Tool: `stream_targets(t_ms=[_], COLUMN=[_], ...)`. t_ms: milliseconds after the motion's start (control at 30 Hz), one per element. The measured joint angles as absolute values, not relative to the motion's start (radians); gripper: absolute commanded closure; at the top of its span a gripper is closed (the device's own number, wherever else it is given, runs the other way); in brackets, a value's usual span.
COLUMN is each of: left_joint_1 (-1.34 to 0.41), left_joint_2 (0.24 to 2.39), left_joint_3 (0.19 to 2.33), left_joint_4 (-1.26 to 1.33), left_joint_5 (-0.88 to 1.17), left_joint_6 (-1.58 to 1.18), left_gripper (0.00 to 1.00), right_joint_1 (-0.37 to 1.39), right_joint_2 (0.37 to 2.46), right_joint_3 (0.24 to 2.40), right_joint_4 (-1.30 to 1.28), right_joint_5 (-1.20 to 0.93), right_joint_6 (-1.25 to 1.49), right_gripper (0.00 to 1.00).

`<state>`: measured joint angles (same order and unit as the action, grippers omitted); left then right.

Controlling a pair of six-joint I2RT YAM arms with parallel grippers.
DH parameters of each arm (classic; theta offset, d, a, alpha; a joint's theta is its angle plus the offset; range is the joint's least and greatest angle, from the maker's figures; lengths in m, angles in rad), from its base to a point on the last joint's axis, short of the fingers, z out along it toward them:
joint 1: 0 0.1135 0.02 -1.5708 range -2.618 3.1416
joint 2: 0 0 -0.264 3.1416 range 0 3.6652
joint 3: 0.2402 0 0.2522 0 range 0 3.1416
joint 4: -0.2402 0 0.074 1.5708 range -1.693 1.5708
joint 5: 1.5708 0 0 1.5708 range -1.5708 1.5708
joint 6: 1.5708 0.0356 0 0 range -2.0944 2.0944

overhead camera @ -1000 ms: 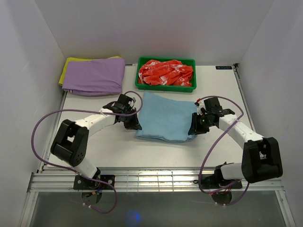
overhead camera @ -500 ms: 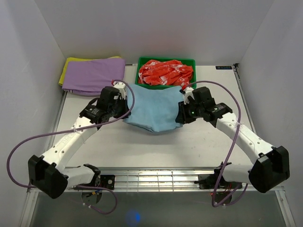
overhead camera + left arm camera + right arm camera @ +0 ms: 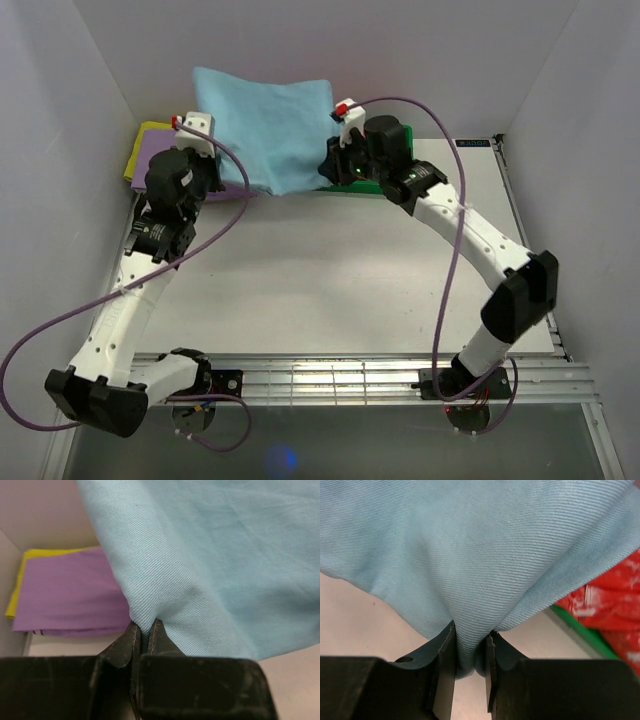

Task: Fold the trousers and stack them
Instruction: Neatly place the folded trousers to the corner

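Trousers [image 3: 265,125] screen purple garment [image 3: 65,590], green bin [image 3: 580,635]; table [image 3: 320,280] middle open

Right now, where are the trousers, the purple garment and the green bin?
trousers [image 3: 265,125]: top external view, middle of the lifted blue cloth.
purple garment [image 3: 65,590]: left wrist view, centre of its top face.
green bin [image 3: 580,630]: right wrist view, on its rim.

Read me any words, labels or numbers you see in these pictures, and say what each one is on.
Dark label at the far right corner of the table: too small to read.
Nothing else is readable; there is no print on the trousers or the purple garment.
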<state>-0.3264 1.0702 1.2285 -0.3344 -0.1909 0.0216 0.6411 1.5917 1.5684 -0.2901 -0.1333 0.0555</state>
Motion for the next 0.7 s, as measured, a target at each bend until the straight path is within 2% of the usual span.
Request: stream_targets(t_ms=[233, 333, 533, 700], left_joint_1=[0.094, 0.231, 0.354, 0.393], left_joint_2=[1.409, 1.584, 1.812, 1.885], left_joint_3=[1.472, 1.576, 1.634, 1.592], left_joint_4=[-0.204, -0.179, -0.123, -0.043], left_joint_5=[0.008, 0.126, 0.232, 0.243], left_joint_6=[0.011, -0.035, -0.080, -0.079], left_gripper=[1.00, 1.00, 1.00, 1.00], right_joint_1=[0.670, 0.703, 0.756, 0.773], right_joint_2=[2.039, 2.184, 2.400, 2.631], right_joint_3=[2.034, 2.160, 2.234, 2.337], right_joint_4=[-0.145, -0.046, 0.193, 0.350], right_joint_5=[-0.142, -0.150, -0.121, -0.076], right_joint_6=[0.057, 0.057, 0.057, 0.061], right_gripper=[0.92, 0.92, 0.92, 0.92])
